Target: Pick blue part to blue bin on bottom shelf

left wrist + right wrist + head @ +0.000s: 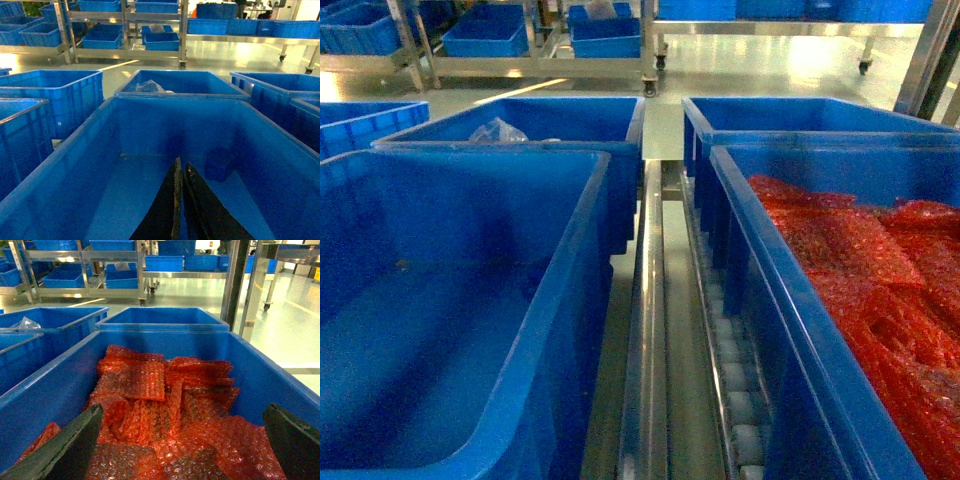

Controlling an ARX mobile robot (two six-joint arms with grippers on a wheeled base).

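Note:
A small dark blue part (220, 163) lies on the floor of the big blue bin (75, 165), near its far right corner. My left gripper (181, 167) hangs inside this bin, shut with nothing between its black fingers, its tips a little left of and short of the part. In the head view the same bin (575, 250) stands at the near left on the bottom shelf (645, 350), a steel rack level with white rollers (738, 400). Neither gripper shows there. My right gripper (182, 427) is wide open above red bubble wrap (150, 390).
The red bubble wrap fills a blue crate (770, 290) at the right. Behind stand two more blue crates, the left one (620, 125) holding a clear plastic bag (497, 131). Steel racks (530, 65) with blue crates stand across the aisle.

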